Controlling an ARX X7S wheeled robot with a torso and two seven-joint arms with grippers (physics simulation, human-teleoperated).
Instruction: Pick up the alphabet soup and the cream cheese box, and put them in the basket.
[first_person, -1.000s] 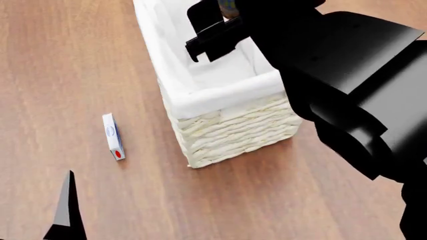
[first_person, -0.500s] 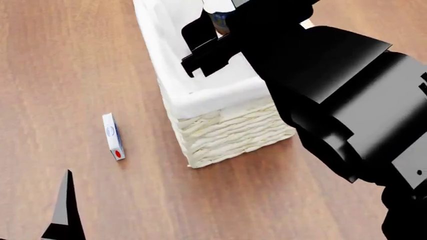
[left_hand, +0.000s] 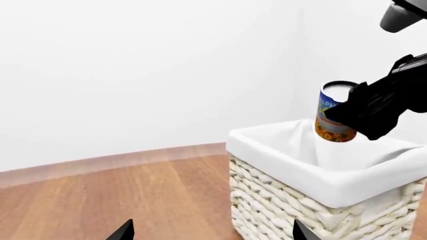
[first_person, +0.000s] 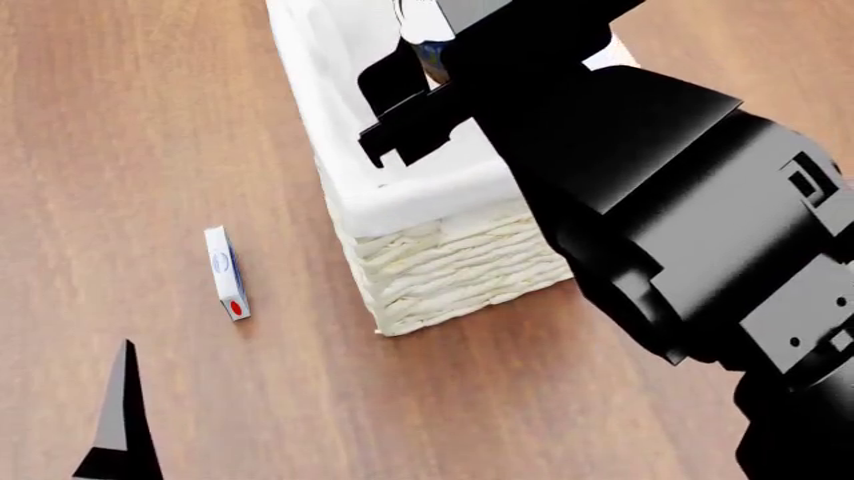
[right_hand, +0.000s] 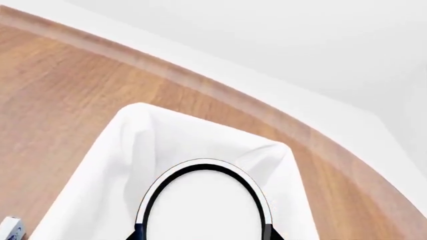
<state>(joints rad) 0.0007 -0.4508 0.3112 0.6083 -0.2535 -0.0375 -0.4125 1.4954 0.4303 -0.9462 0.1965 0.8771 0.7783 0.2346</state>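
The left gripper (first_person: 120, 430) idles low with jaws spread and holding nothing, near the thin white cream cheese box (first_person: 227, 272) lying on the wooden surface (first_person: 120, 130). The right gripper (left_hand: 373, 107) clasps the blue-and-orange alphabet soup can (left_hand: 331, 120) upright above the cream wicker basket (left_hand: 300, 200), poised for dropping.

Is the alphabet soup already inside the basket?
Not yet: the alphabet soup hangs upright in the right gripper, above the basket rim.

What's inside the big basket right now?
The basket shows only its white cloth lining. The alphabet soup hangs above the opening, held by the right gripper. The arm covers much of the inside, so the bottom is hidden.
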